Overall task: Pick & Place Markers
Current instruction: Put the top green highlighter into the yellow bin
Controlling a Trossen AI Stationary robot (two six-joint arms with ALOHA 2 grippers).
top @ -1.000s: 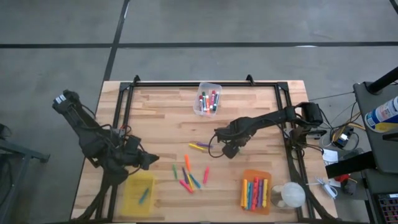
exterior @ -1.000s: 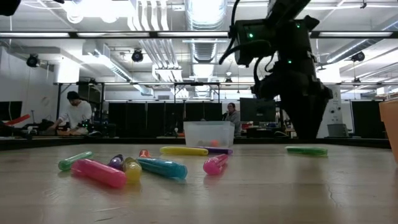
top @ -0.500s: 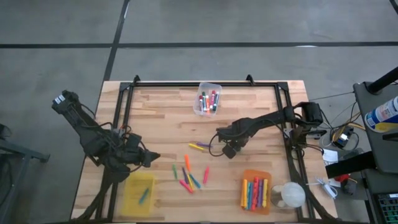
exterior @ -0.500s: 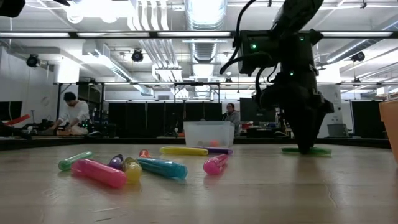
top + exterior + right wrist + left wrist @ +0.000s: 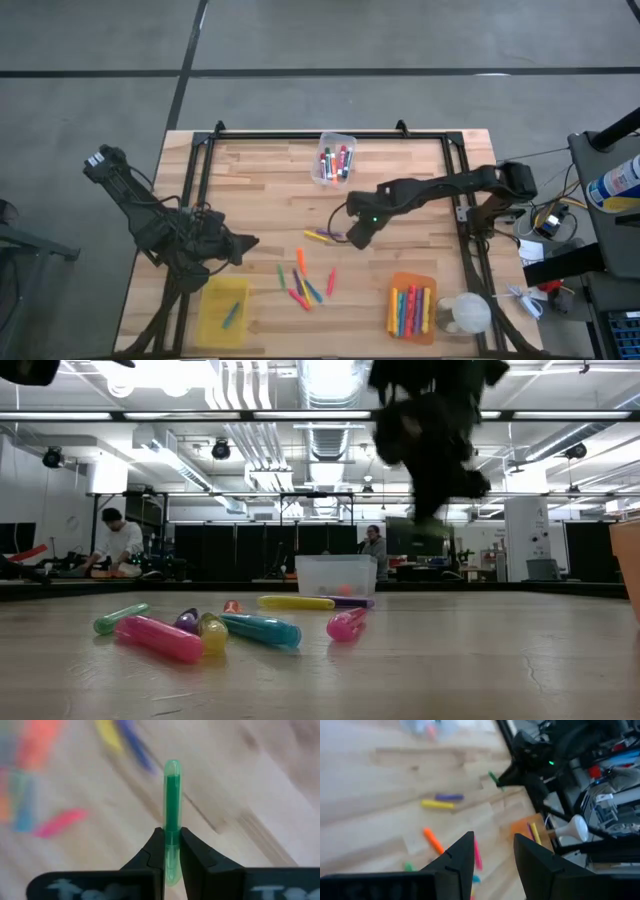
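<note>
My right gripper (image 5: 355,235) hangs above the middle of the table, shut on a green marker (image 5: 172,795). Close by lie a yellow and a purple marker (image 5: 320,236). Nearer the front edge lies a loose cluster of orange, green, pink and blue markers (image 5: 303,282). In the low view the right gripper (image 5: 428,520) hangs clear above the tabletop. My left gripper (image 5: 248,243) hovers open at the left, just beyond the yellow bin (image 5: 223,308), with nothing between its fingers (image 5: 462,857). My right gripper pinches the green marker between its two fingers near one end (image 5: 172,840). The longer part of the marker sticks out past the fingertips (image 5: 156,837). The marker is lifted clear of the table.
A clear bin (image 5: 334,158) with markers stands at the far edge. An orange bin (image 5: 412,308) with several markers and a white round object (image 5: 465,314) sit at the near right. The yellow bin holds one marker. Black frame rails run along the table's sides.
My right gripper came down on the green marker lying on the table and shut on it. It then rose with it and moved a little toward the table's left, toward the yellow and purple markers. The marker is now lifted clear.
</note>
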